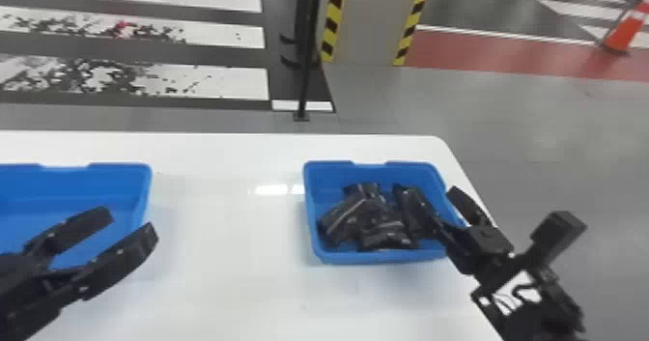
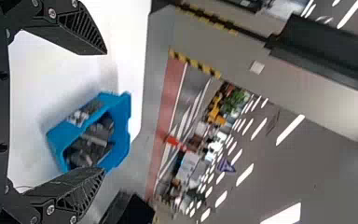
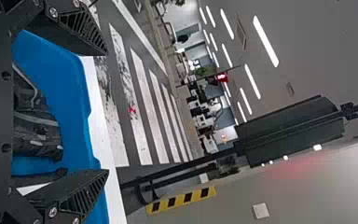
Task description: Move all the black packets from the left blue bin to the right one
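Black packets (image 1: 379,221) are lying in a crumpled heap in the right bin (image 1: 381,257), in the head view. The left bin (image 1: 118,186) is sitting well apart, to the left of the right bin, on a smooth white counter (image 1: 227,277). The left claw (image 1: 131,222) is hanging over the left bin, wide open and holding nothing. The right claw (image 1: 440,202) is hanging over the right bin's right wall, open and holding nothing. The job is looking nearly done, so both claws should be going up gently, not bumping a wall or dragging a packet out.

In the left wrist view, the left claw's black fingers are spreading wide, with ridges down their sides. The right bin is showing past them, blue and round-cornered.

In the right wrist view, the right claw is gaping over the right bin. The packets are looking shiny, wrinkly and soft, so snagging one could be easy.
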Controlling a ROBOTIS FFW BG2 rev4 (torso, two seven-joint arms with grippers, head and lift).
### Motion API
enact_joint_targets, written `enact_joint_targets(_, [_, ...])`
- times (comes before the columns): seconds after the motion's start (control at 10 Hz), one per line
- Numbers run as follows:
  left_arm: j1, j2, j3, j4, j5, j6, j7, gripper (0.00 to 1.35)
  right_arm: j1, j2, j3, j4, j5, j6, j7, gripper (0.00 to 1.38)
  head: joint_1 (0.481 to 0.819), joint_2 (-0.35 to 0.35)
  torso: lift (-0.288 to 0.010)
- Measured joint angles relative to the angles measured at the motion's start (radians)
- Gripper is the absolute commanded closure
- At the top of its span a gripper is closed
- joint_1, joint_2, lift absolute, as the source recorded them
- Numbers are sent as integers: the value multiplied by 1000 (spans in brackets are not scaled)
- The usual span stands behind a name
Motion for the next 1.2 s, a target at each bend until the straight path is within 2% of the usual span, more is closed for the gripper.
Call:
enact_joint_targets(0.1, [82, -27, 65, -73, -41, -54, 32, 159, 100, 19, 2, -83, 45, -46, -25, 114, 695, -121, -138])
enact_joint_targets(0.3, [230, -89, 157, -190, -112, -156, 93, 159, 296, 25, 4, -232, 97, -119, -51, 114, 695, -59, -138])
enact_joint_targets(0.4, [290, -113, 182, -243, -152, -198, 120, 159, 389, 25, 4, -309, 122, -147, -67, 114, 695, -44, -138])
enact_joint_targets(0.5, [334, -126, 189, -269, -176, -245, 142, 159, 476, 25, 4, -372, 140, -190, -90, 114, 695, -25, -138])
enact_joint_targets(0.7, [408, -140, 172, -276, -186, -317, 213, 153, 590, 25, 10, -451, 224, -320, -137, 114, 695, -1, -138])
enact_joint_targets(0.8, [423, -142, 159, -276, -186, -340, 227, 153, 610, 25, 15, -464, 236, -338, -147, 114, 695, 1, -138])
enact_joint_targets(1.1, [410, -120, 134, -275, -189, -344, 227, 154, 610, 25, 20, -448, 217, -342, -146, 114, 695, -21, -138])
enact_joint_targets(1.2, [408, -119, 133, -275, -188, -341, 228, 157, 610, 25, 21, -448, 213, -342, -146, 114, 695, -22, -138])
